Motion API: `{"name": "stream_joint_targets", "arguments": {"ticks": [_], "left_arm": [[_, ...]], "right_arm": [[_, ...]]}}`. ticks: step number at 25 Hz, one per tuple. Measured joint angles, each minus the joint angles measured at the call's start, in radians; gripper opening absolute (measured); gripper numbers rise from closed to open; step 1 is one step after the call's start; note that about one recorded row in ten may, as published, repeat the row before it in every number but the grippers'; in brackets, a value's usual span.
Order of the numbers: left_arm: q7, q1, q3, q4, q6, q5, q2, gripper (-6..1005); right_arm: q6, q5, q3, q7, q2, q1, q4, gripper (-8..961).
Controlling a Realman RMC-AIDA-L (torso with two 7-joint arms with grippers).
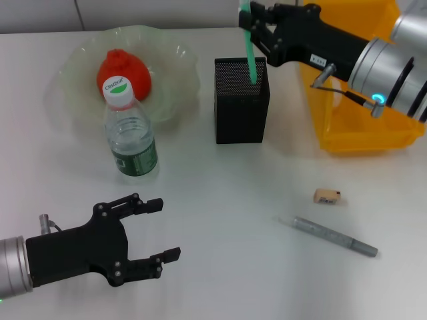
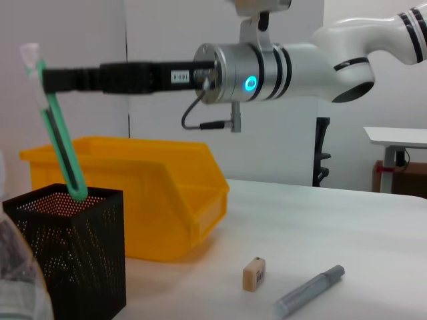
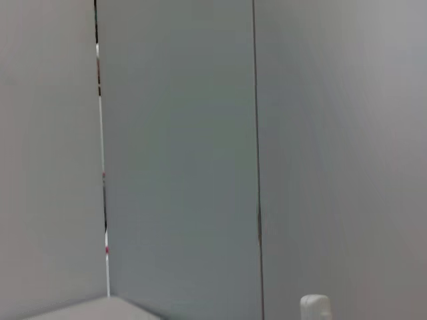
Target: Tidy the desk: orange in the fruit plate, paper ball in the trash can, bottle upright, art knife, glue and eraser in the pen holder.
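Observation:
My right gripper point(image 1: 252, 27) is shut on a slim green art knife point(image 1: 250, 50) and holds it nearly upright, its lower end just inside the mouth of the black mesh pen holder point(image 1: 241, 110). The left wrist view shows the same: gripper point(image 2: 47, 79), knife point(image 2: 60, 143), pen holder point(image 2: 67, 260). The orange point(image 1: 123, 70) lies in the pale-green fruit plate point(image 1: 175, 77). The bottle point(image 1: 130, 130) stands upright in front of the plate. The tan eraser point(image 1: 327, 196) and a grey glue pen point(image 1: 330, 237) lie on the table at the right. My left gripper point(image 1: 160, 230) is open and empty near the front left. The paper ball is not in view.
The yellow trash can point(image 1: 360, 127) stands at the back right, under my right arm, also in the left wrist view point(image 2: 160, 200). Eraser point(image 2: 253, 274) and glue pen point(image 2: 308, 291) lie in front of it. The right wrist view shows mostly wall, with the knife's white end at the bottom.

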Motion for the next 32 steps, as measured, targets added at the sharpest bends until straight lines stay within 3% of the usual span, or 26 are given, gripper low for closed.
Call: {"name": "stream_joint_targets", "arguments": {"ticks": [6,15,19,22,25,27,32], "left_arm": [[0.001,-0.001,0.0,-0.003,0.0,0.0,0.0,813],[0.007,-0.005,-0.003,-0.016,0.003,0.0,0.001,812],[0.007,-0.005,-0.004,-0.015,0.005,0.0,0.001,813],[0.007,-0.003,-0.004,-0.015,0.006,0.0,0.002,813],[0.005,-0.002,-0.005,-0.015,0.006,0.0,0.003,813],[0.003,-0.002,-0.005,-0.014,0.006,0.0,0.003,812],[0.0,-0.002,-0.001,-0.012,0.007,0.0,0.003,812]], "right_arm": [[-0.013,0.008,0.002,-0.027,0.001,0.031,0.062,170],[-0.055,0.009,0.001,-0.024,0.0,0.011,0.061,173],[-0.077,0.006,-0.001,0.018,-0.004,-0.036,-0.011,213],[-0.078,-0.047,-0.005,0.14,-0.012,-0.1,-0.149,253],[-0.079,-0.253,0.007,0.393,-0.014,-0.174,-0.367,299],[-0.089,-0.484,0.018,0.631,-0.01,-0.214,-0.558,330],[-0.296,-1.068,0.016,1.198,-0.004,-0.195,-0.877,471]]}}
